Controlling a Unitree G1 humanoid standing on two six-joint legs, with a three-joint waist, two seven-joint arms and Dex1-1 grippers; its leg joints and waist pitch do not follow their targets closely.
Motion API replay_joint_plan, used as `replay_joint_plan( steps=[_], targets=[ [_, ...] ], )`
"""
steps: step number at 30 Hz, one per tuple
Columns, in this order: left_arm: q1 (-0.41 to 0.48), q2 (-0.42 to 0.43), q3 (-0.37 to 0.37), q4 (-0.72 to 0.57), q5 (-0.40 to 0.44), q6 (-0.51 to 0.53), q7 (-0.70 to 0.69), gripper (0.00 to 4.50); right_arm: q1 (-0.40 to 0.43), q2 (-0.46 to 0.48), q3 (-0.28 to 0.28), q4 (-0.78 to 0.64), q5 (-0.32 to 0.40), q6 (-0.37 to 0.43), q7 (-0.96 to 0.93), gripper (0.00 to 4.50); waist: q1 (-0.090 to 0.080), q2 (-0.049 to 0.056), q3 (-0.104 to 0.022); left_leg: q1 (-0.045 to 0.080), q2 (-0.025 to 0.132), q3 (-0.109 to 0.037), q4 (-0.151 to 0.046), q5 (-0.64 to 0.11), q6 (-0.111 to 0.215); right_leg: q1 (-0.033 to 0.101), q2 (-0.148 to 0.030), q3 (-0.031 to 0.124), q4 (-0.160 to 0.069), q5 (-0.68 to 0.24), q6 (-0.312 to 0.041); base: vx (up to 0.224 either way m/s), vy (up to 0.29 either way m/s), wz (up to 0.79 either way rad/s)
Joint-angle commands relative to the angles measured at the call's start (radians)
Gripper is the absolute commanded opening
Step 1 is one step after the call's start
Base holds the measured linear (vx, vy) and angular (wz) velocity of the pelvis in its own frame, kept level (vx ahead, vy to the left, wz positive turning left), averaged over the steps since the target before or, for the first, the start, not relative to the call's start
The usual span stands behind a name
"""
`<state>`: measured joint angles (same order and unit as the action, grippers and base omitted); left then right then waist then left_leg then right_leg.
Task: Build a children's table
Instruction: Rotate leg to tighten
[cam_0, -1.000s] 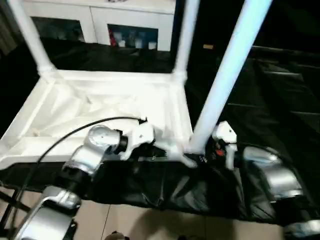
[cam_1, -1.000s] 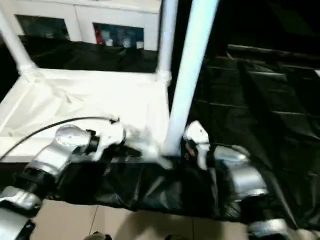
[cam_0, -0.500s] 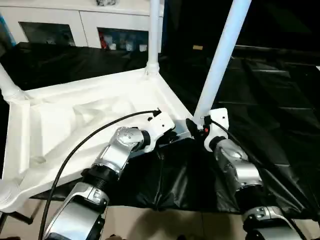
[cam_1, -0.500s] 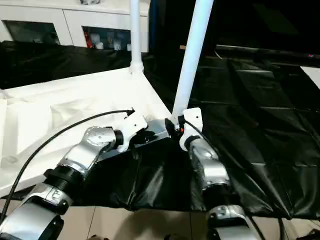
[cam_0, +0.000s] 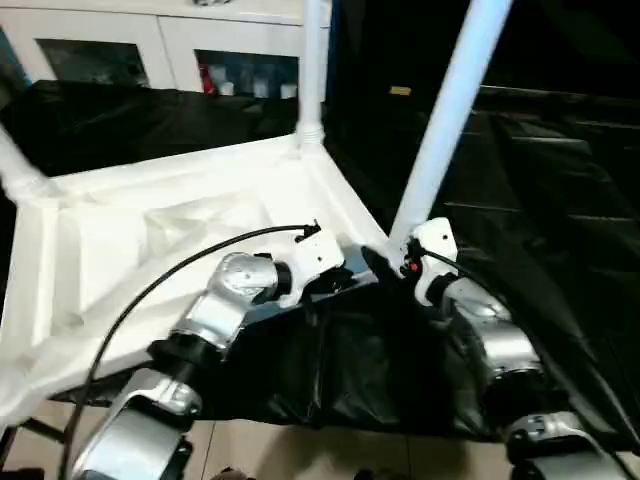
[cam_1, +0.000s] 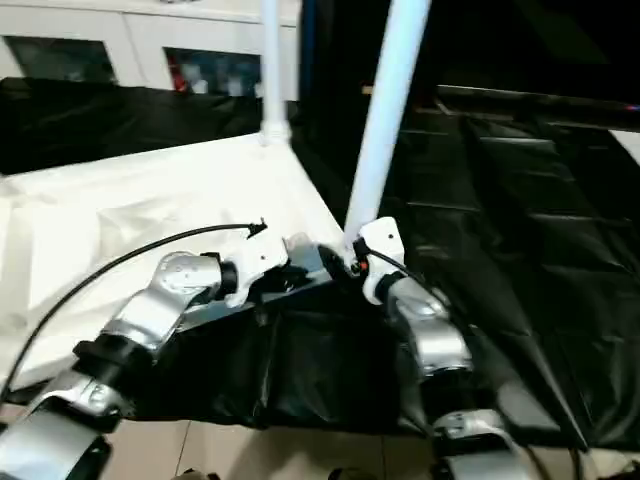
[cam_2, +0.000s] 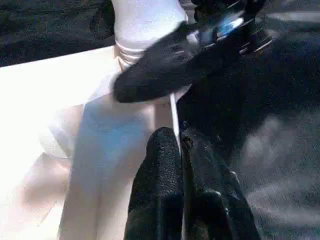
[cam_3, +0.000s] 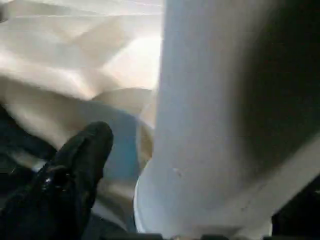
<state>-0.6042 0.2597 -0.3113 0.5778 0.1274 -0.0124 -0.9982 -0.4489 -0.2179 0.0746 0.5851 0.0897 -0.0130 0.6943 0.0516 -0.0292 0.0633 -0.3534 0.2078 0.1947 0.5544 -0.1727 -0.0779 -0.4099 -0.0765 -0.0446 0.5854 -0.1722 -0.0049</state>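
Observation:
The white table top (cam_0: 180, 220) lies underside up on a black-covered surface. Three white legs stand in its corner sockets: one at the far corner (cam_0: 313, 70), one at the left (cam_0: 18, 170), one at the near right corner (cam_0: 447, 120). My left gripper (cam_2: 179, 137) is shut on the thin near rim of the top, close to that corner. My right gripper (cam_0: 398, 258) is at the foot of the near right leg (cam_3: 215, 110), open at its ridged collar. One of its black fingers (cam_2: 160, 75) lies across the collar.
Black sheeting (cam_0: 560, 200) covers the work surface and hangs over its front edge. A white cabinet with glass doors (cam_0: 150, 50) stands at the back. A black cable (cam_0: 150, 290) loops over my left forearm. Beige floor (cam_0: 260, 450) shows below.
Over the last second the top has turned, its near right corner now pointing to the right, and the view has shifted too. Both grippers have kept their places on the rim and the leg.

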Motion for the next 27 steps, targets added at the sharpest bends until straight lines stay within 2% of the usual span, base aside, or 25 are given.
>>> replay_joint_plan(
  steps=[1,3,5,6,7,9,11,15,17,19,23,27],
  targets=[
    [0.028,0.032,-0.06,0.007,0.011,-0.018,-0.106,0.0,0.038,-0.06,0.055,-0.074,0.027,0.026,0.189,4.35,0.006,-0.008,-0.06,0.003,0.022,-0.003,-0.049,-0.207,0.091,0.053,-0.05,0.035,-0.058,-0.151,-0.237,0.0,0.0,0.0],
    [0.028,0.044,-0.061,0.005,0.011,-0.024,-0.122,0.0,0.046,-0.081,0.066,-0.091,0.041,0.038,0.235,4.35,0.007,-0.005,-0.059,0.005,0.025,-0.004,-0.051,-0.229,0.082,0.049,-0.053,0.036,-0.06,-0.188,-0.232,0.0,0.0,0.0],
    [0.03,0.051,-0.062,0.002,0.008,-0.026,-0.135,0.0,0.051,-0.094,0.073,-0.102,0.046,0.045,0.262,4.35,0.01,-0.008,-0.057,0.007,0.025,-0.004,-0.053,-0.246,0.068,0.047,-0.055,0.037,-0.065,-0.235,-0.222,0.0,0.0,0.0],
    [0.035,0.073,-0.066,-0.011,-0.006,-0.029,-0.181,0.0,0.063,-0.135,0.097,-0.132,0.057,0.063,0.337,4.35,0.011,-0.007,-0.057,0.008,0.025,-0.004,-0.053,-0.251,0.064,0.045,-0.055,0.037,-0.066,-0.246,-0.219,0.0,0.0,0.0],
    [0.038,0.088,-0.068,-0.02,-0.016,-0.03,-0.211,0.0,0.071,-0.16,0.111,-0.15,0.064,0.077,0.383,4.35,0.015,-0.009,-0.056,0.006,0.026,-0.006,-0.053,-0.255,0.06,0.049,-0.054,0.037,-0.064,-0.259,-0.212,0.0,0.0,0.0],
    [0.042,0.105,-0.072,-0.03,-0.028,-0.031,-0.244,0.0,0.073,-0.185,0.122,-0.161,0.066,0.083,0.423,4.35,0.018,-0.008,-0.058,0.005,0.027,-0.005,-0.052,-0.246,0.061,0.048,-0.053,0.037,-0.061,-0.244,-0.212,0.0,0.0,0.0],
    [0.045,0.122,-0.079,-0.039,-0.038,-0.036,-0.28,0.0,0.071,-0.203,0.128,-0.168,0.072,0.103,0.463,4.0,0.018,-0.007,-0.057,0.005,0.027,-0.004,-0.051,-0.24,0.06,0.046,-0.053,0.037,-0.059,-0.232,-0.219,0.0,0.0,0.0],
    [0.045,0.141,-0.083,-0.037,-0.041,-0.05,-0.315,0.0,0.064,-0.219,0.137,-0.171,0.068,0.111,0.497,3.83,0.021,-0.01,-0.056,0.004,0.025,-0.004,-0.05,-0.247,0.053,0.045,-0.055,0.037,-0.061,-0.265,-0.212,0.0,0.0,0.0],
    [0.044,0.147,-0.084,-0.033,-0.04,-0.056,-0.325,0.0,0.062,-0.223,0.139,-0.173,0.068,0.119,0.509,3.52,0.023,-0.01,-0.056,0.005,0.026,-0.005,-0.051,-0.251,0.048,0.045,-0.055,0.037,-0.062,-0.279,-0.206,0.0,0.0,0.0],
    [0.041,0.152,-0.083,-0.029,-0.04,-0.057,-0.336,0.0,0.06,-0.221,0.142,-0.177,0.072,0.133,0.519,3.47,0.025,-0.01,-0.056,0.006,0.025,-0.006,-0.051,-0.254,0.045,0.044,-0.055,0.037,-0.063,-0.291,-0.201,0.0,0.0,0.0],
    [0.043,0.152,-0.083,-0.04,-0.051,-0.045,-0.342,0.0,0.076,-0.226,0.162,-0.204,0.081,0.151,0.534,3.07,0.03,-0.01,-0.054,0.007,0.026,-0.005,-0.052,-0.252,0.043,0.042,-0.053,0.038,-0.061,-0.282,-0.2,0.0,0.0,0.0],
    [0.046,0.148,-0.082,-0.042,-0.057,-0.04,-0.338,0.0,0.089,-0.217,0.159,-0.22,0.086,0.167,0.528,2.86,0.034,-0.011,-0.055,0.007,0.026,-0.005,-0.052,-0.253,0.04,0.043,-0.054,0.038,-0.061,-0.285,-0.198,0.0,0.0,0.0]
  ],
)
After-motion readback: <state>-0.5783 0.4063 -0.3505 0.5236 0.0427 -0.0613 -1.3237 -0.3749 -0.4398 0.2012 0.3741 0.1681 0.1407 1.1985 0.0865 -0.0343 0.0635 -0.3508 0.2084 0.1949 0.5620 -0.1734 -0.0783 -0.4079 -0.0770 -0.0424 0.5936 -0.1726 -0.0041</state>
